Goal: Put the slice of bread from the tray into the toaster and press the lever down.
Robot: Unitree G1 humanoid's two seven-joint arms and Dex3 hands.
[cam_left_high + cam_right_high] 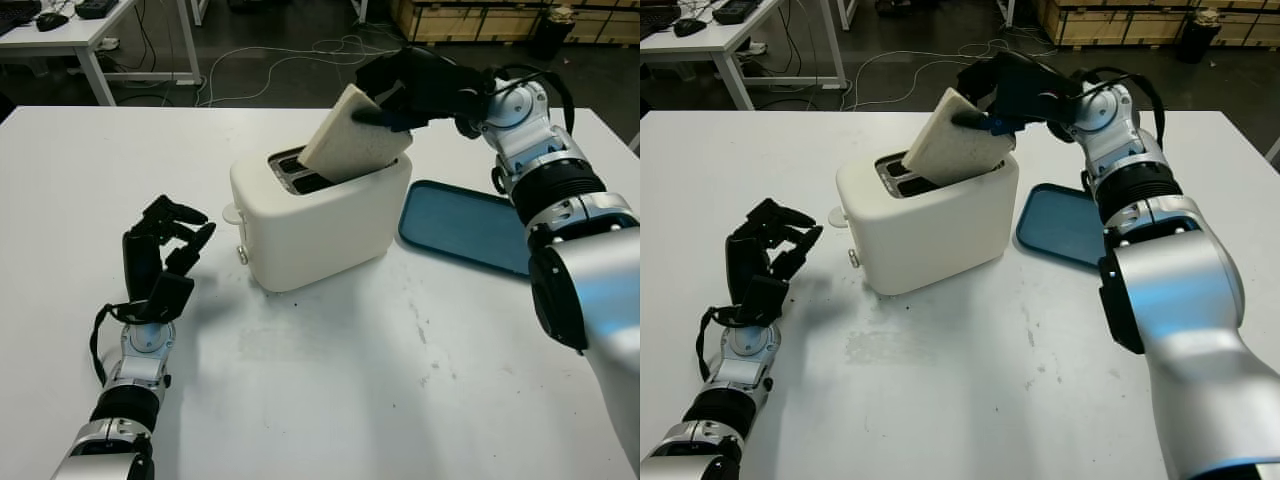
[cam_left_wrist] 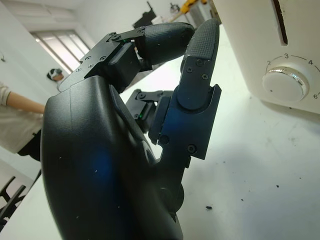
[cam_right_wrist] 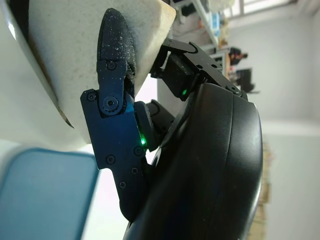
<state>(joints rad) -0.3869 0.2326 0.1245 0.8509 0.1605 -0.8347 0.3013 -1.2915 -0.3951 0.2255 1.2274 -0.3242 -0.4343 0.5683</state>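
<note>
we took the white toaster (image 1: 315, 225) as our landmark on the white table (image 1: 400, 380). our right hand (image 1: 400, 90) reached over the toaster's top from its far right side, with its fingers (image 3: 114, 65) closed on the slice of bread (image 1: 350, 135). the slice stood tilted, its lower edge inside the slot nearer the tray and its upper part leaning out toward our right hand. the second slot (image 1: 287, 162), on the toaster's far-left side, held nothing. the blue tray (image 1: 465, 228) lay just to the right of the toaster, with nothing on it. our left hand (image 1: 160, 255) stood to the left of the toaster, near it but apart, fingers curled and gripping nothing. in our left wrist view the toaster's numbered dial (image 2: 285, 84) faced that hand
</note>
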